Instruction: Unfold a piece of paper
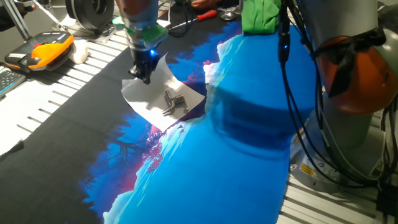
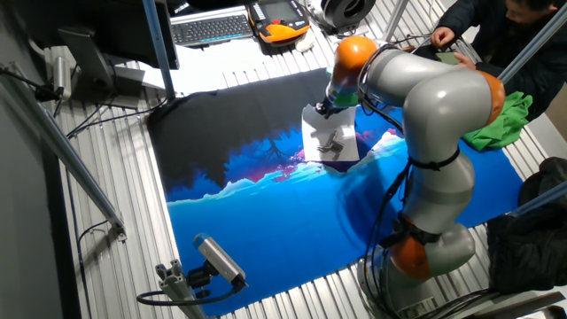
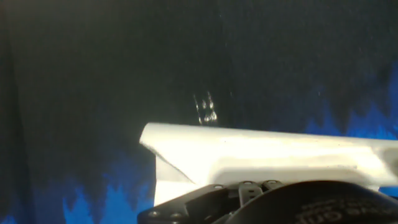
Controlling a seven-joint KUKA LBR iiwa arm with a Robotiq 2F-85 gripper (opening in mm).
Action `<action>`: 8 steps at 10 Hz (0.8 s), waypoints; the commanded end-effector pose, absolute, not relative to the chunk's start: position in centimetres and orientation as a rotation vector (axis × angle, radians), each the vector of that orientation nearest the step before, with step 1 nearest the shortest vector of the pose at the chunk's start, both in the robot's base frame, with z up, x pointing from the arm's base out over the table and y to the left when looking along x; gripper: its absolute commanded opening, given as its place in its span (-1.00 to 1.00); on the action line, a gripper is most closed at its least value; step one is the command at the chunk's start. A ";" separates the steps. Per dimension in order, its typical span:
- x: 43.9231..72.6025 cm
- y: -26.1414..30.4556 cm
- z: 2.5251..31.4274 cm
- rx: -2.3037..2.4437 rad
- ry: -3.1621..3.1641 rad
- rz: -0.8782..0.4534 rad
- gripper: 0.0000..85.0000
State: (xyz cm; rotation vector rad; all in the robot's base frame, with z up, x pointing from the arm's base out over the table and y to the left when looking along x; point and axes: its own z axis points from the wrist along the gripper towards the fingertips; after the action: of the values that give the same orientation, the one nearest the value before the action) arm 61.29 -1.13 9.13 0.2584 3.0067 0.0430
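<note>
The piece of paper [image 1: 158,93] is a small white sheet lying on the black and blue cloth [image 1: 236,143]. My gripper [image 1: 144,76] is at its far corner, shut on the paper's edge. It holds one flap raised off the rest of the sheet. A small grey metal object [image 1: 175,102] lies on the flat part of the paper. In the other fixed view the paper [image 2: 330,133] lies under my gripper [image 2: 323,108]. In the hand view the lifted white flap [image 3: 261,152] runs across the frame; my fingertips are hidden.
A green cloth [image 1: 260,15] lies at the far edge. An orange and black device [image 1: 43,51] sits at the far left, with cables [image 1: 193,22] behind the gripper. The robot base [image 1: 354,74] stands at the right. A person [image 2: 496,35] is at the far corner.
</note>
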 end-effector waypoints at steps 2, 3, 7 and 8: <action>62.2 -1.6 9.4 0.250 3.009 0.048 -1.00; 62.5 -1.6 9.1 0.251 2.998 0.044 -1.00; 64.1 -1.8 8.4 0.252 2.968 0.016 -1.00; 64.4 -2.0 8.4 0.249 2.969 0.019 -1.00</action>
State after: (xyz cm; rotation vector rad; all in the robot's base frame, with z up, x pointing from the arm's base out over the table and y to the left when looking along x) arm 64.49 -2.04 8.36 0.2480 2.9671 0.0189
